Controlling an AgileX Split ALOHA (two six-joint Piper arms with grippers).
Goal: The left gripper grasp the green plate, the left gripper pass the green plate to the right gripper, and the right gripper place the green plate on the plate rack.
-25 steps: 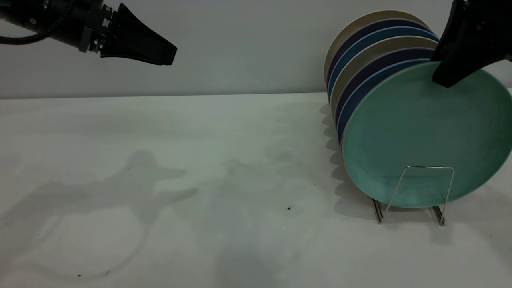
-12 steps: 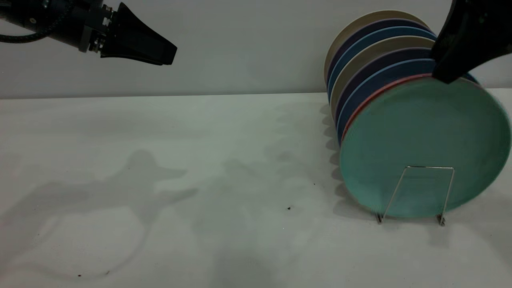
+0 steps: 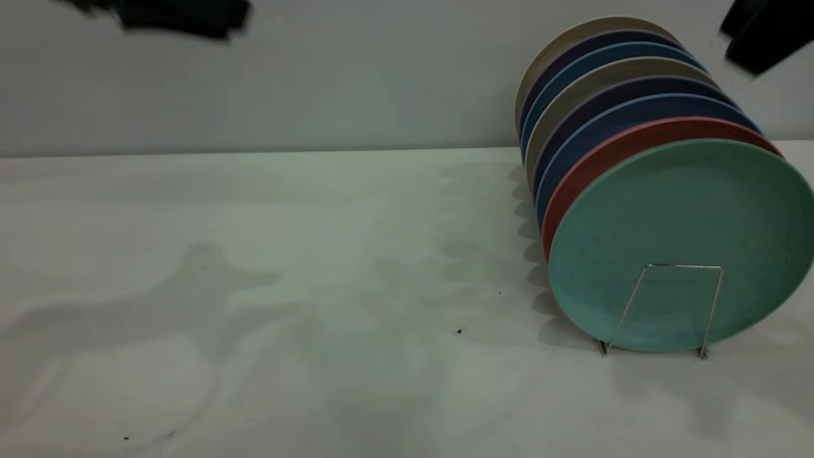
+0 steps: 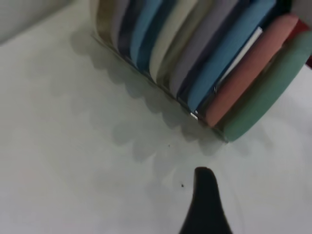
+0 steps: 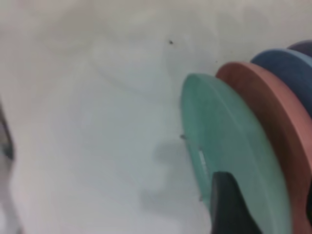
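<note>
The green plate (image 3: 680, 242) stands on edge at the front of the plate rack (image 3: 683, 265), behind its front wire loop and leaning on the salmon-pink plate (image 3: 591, 165). It also shows in the left wrist view (image 4: 268, 92) and the right wrist view (image 5: 219, 141). My right gripper (image 3: 757, 35) is open and empty, up at the top right, clear above the plates. One of its fingers (image 5: 229, 204) shows over the green plate's rim. My left gripper (image 3: 184, 16) is high at the top left, far from the rack and blurred.
Behind the salmon-pink plate the rack holds several more plates, dark blue (image 3: 610, 117), purple and beige (image 3: 572, 44). The white table (image 3: 286, 286) spreads to the left of the rack, with a grey wall behind it.
The right gripper has let go of the green plate and risen up and right. The plate has settled lower in the rack, showing the salmon-pink plate's rim. The left gripper has moved up and left.
</note>
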